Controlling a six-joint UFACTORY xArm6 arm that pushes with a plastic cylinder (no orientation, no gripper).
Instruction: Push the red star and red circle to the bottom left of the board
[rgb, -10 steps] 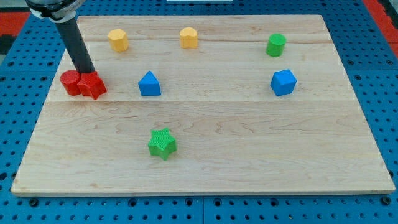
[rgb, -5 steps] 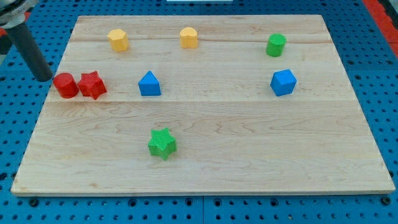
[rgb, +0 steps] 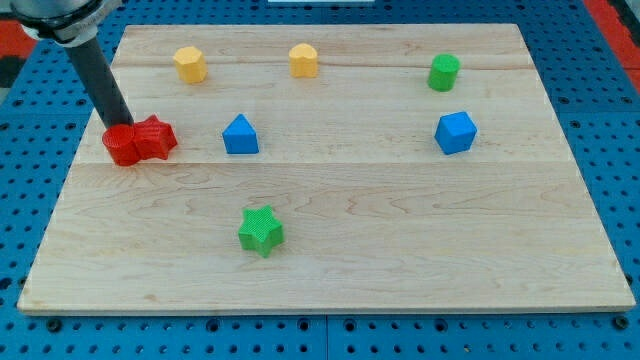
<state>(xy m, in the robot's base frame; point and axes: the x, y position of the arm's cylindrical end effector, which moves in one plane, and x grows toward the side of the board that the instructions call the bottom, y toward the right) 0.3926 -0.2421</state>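
The red circle (rgb: 121, 146) and the red star (rgb: 154, 137) lie side by side, touching, near the board's left edge, in its upper half. My tip (rgb: 119, 126) rests against the top side of the red circle, with the rod leaning up toward the view's top left.
The wooden board (rgb: 400, 230) also holds two yellow blocks (rgb: 189, 64) (rgb: 304, 60) near the top, a green cylinder (rgb: 444, 72) at top right, a blue triangle (rgb: 240, 135), a blue cube (rgb: 455, 132) and a green star (rgb: 261, 230).
My tip went left off the board's edge, then came back right onto the red circle's top side. The circle and star have shifted slightly right and are pressed together.
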